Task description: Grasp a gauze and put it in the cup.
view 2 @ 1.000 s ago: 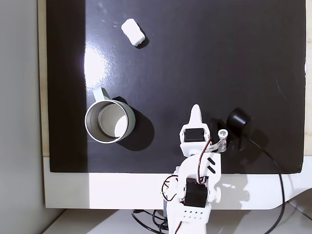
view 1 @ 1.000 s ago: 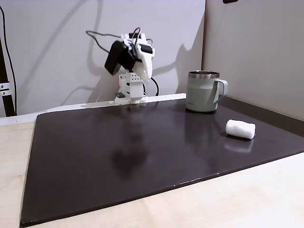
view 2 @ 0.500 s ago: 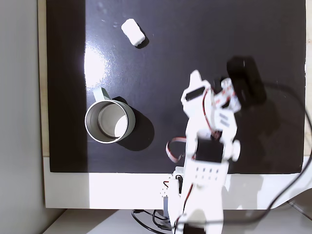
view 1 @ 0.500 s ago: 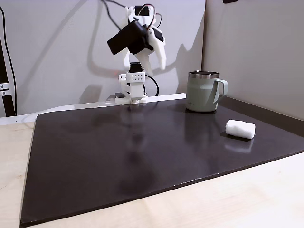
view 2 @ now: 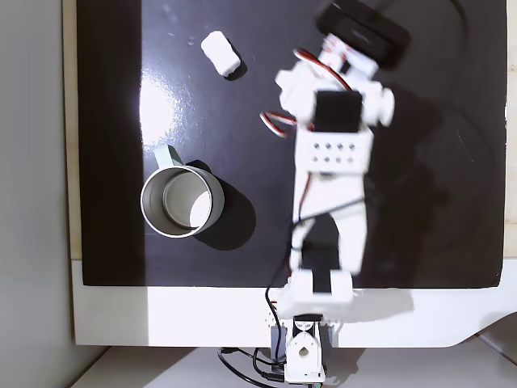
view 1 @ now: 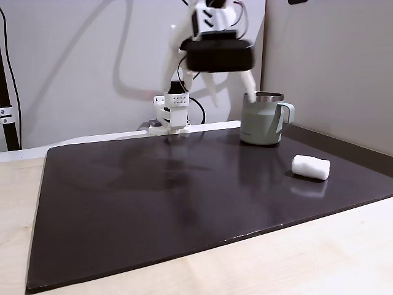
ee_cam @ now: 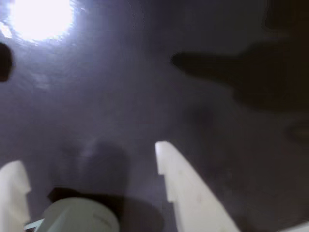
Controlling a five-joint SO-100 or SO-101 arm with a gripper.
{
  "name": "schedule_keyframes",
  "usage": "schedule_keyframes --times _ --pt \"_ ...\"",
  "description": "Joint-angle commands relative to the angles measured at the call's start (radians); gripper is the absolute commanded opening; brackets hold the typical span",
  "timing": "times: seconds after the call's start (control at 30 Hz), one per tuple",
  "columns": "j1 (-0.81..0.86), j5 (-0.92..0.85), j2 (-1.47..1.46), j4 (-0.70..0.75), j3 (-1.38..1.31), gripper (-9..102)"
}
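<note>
My gripper [ee_cam: 89,166] hangs high over the black mat [view 2: 452,97], its two white fingers [ee_cam: 186,193] spread apart with nothing between them. In the top-down fixed view, the gauze [view 2: 220,53] lies on its side near the mat's far edge, at about ten o'clock from my wrist and well apart from it. The cup [view 2: 179,200] stands upright at about eight o'clock, its handle toward the gauze.

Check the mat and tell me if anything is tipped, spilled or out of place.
Nothing stands out. The cup stands upright and looks empty, the gauze lies on its side on the dark mat, apart from the cup, and nothing looks spilled. The gripper is open above the mat.
</note>
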Motion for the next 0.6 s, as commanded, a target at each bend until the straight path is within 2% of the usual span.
schedule_keyframes --times 0.0,0.23,0.4,0.57 --pt "-0.041 -0.095 -0.014 0.021 -0.149 32" --pt "-0.097 -0.207 -0.169 0.018 -0.359 32" --pt "-0.121 -0.268 -0.365 0.006 -0.621 31" --pt "-0.152 -0.359 -0.466 -0.095 -0.69 30"
